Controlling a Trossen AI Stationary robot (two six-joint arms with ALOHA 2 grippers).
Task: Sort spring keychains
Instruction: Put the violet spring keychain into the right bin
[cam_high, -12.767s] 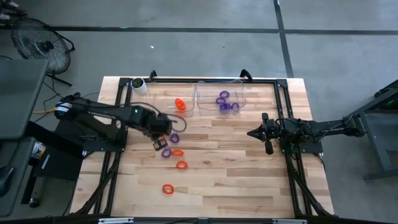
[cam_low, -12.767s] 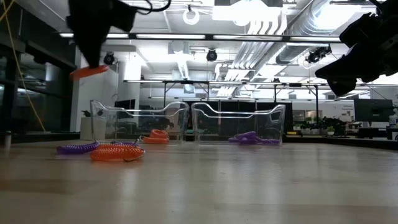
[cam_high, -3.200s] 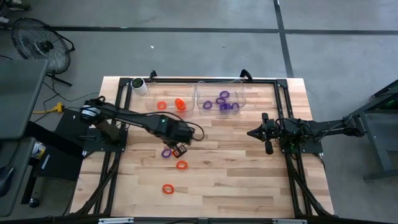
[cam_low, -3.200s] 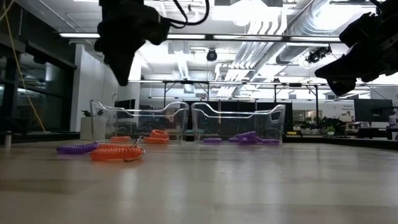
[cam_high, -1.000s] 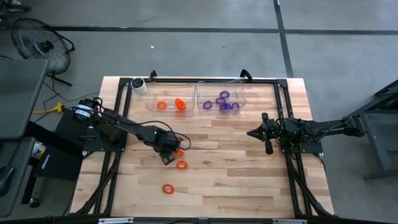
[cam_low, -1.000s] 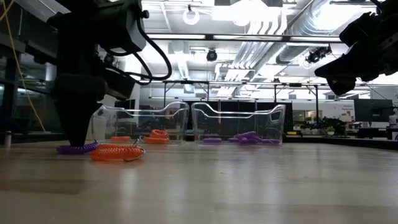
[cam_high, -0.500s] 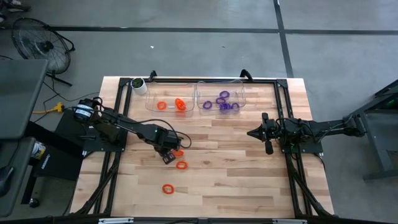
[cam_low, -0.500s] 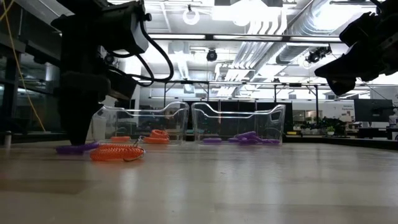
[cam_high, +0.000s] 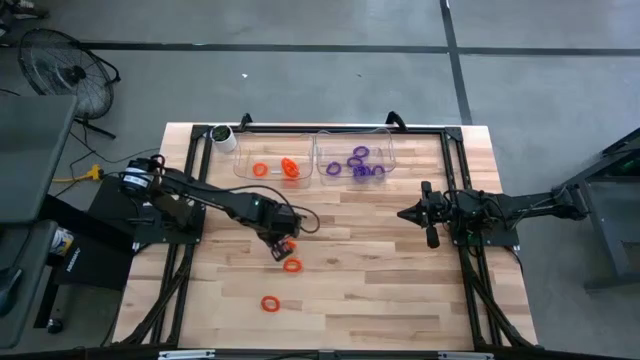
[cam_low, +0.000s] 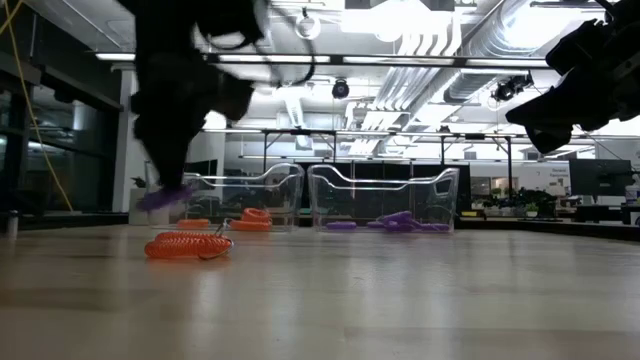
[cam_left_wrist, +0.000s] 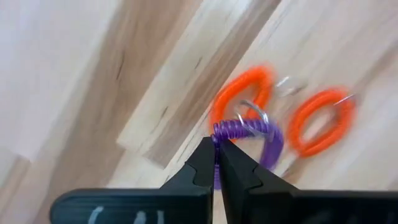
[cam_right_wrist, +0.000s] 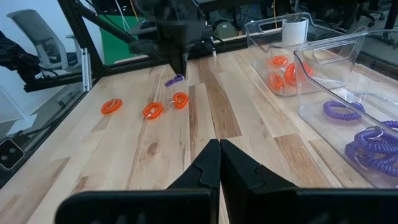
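Above the wooden table, left gripper pinched on a purple spring keychain, lifted clear; right gripper at the right side, fingers together, empty.

Overhead, table-level (shared bins), wrists

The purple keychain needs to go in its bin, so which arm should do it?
Left. Its pincer is already shut on the purple keychain, lifted above the table. The right pincer holds nothing and waits at the table's right side.
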